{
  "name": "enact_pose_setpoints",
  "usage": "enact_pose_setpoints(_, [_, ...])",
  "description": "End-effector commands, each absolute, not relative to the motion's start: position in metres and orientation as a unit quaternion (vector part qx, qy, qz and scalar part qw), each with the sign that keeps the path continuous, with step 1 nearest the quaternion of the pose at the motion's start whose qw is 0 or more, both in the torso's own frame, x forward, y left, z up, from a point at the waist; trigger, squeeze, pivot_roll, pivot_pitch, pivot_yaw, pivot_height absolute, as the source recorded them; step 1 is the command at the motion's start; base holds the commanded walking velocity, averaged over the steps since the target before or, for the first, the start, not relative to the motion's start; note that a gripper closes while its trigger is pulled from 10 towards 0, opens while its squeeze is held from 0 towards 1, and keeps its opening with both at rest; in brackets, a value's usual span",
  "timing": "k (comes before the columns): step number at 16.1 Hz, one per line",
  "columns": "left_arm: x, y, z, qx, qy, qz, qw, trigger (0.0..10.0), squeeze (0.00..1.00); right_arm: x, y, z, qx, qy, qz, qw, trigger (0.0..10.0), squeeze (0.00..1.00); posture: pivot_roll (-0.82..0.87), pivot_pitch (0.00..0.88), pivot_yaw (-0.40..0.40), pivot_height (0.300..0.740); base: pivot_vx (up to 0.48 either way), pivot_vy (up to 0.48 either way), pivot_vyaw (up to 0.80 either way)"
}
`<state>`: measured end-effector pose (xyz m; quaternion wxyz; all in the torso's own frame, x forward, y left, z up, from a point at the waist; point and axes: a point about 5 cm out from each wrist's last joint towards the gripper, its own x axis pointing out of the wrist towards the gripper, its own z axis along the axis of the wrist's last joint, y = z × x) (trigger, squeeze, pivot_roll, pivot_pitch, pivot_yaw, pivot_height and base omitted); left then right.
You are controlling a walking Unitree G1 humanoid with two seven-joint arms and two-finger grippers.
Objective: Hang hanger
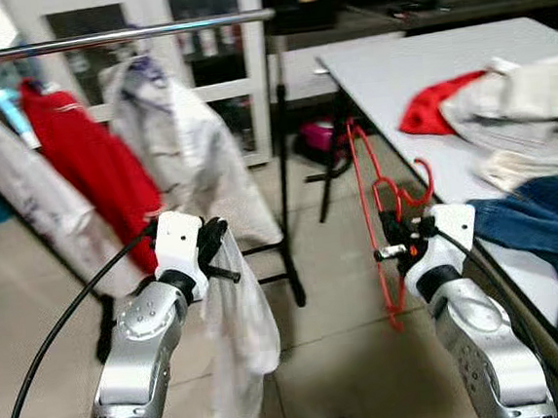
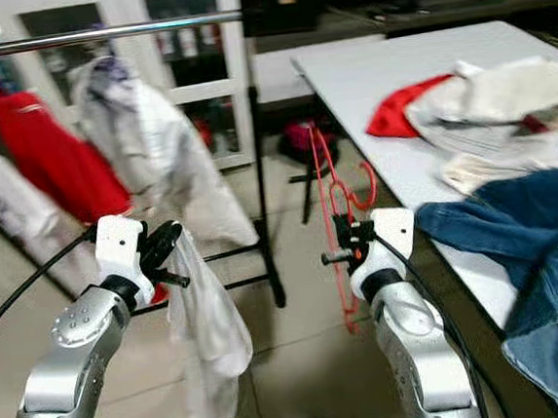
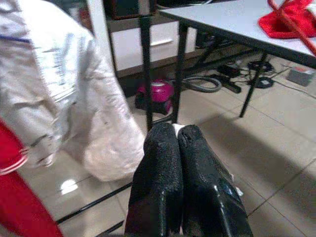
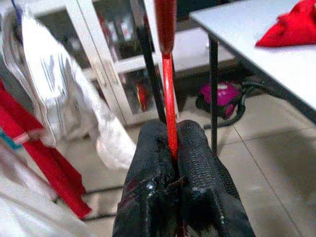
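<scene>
red hanger (image 1: 386,221) stands upright, pinched by right gripper (image 4: 173,148), hook pointing right.

Hanger (image 1: 383,221): thin red wire, smooth, slightly glossy coating. Right pincer (image 4: 174,165) fingers (image 4: 200,168): black, rough pebbled texture, matt; clamped on the hanger. Left pincer (image 3: 174,140): same black grainy finish, fingers pressed together on pale thin cloth (image 1: 237,340). Arm shells: brushed silver metal, white plastic wrist housings. Rail (image 1: 112,36): polished metal tube, shiny. Tabletop (image 1: 413,65): smooth matt white. Floor (image 1: 339,341): glossy pale tiles. Jeans (image 1: 535,226): blue denim.
</scene>
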<state>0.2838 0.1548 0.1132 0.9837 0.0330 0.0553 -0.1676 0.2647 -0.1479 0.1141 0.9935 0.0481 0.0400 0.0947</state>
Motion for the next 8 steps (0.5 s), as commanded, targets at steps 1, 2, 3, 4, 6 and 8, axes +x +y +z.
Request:
enact_pose_setpoints(1, [0.283,0.156,0.122,0.024,0.045,-0.165,0.985,10.0,0.0,0.267,-0.144,0.127,0.058,0.013,0.111,0.992,10.0,0.0,0.01,0.014,0.022,0.74,0.0,0.0,-0.8])
enact_pose_setpoints(2, [0.284,0.156,0.125,0.022,0.042,-0.166,0.985,10.0,0.0,0.267,-0.142,0.129,0.058,0.008,0.117,0.991,10.0,0.0,0.02,0.015,0.021,0.74,0.0,0.0,-0.8])
enact_pose_setpoints(3, [0.284,0.156,0.126,0.027,0.038,-0.169,0.985,10.0,0.0,0.267,-0.141,0.13,0.058,0.007,0.117,0.991,10.0,0.0,0.02,0.015,0.021,0.74,0.0,0.0,-0.8])
enact_pose_setpoints(4, [0.284,0.155,0.13,0.045,0.027,-0.174,0.983,10.0,0.0,0.268,-0.14,0.132,0.058,0.003,0.12,0.991,10.0,0.0,0.02,0.016,0.023,0.74,0.0,0.0,-0.8])
enact_pose_setpoints(6, [0.285,0.153,0.132,0.038,0.026,-0.176,0.983,10.0,0.0,0.267,-0.139,0.133,0.054,0.007,0.121,0.991,10.0,0.0,0.01,0.017,0.03,0.74,0.0,0.0,-0.8])
enact_pose_setpoints(8, [0.286,0.15,0.133,0.041,0.022,-0.18,0.983,10.0,0.0,0.265,-0.14,0.132,0.047,0.01,0.12,0.992,10.0,0.0,0.01,0.016,0.035,0.74,0.0,0.0,-0.8])
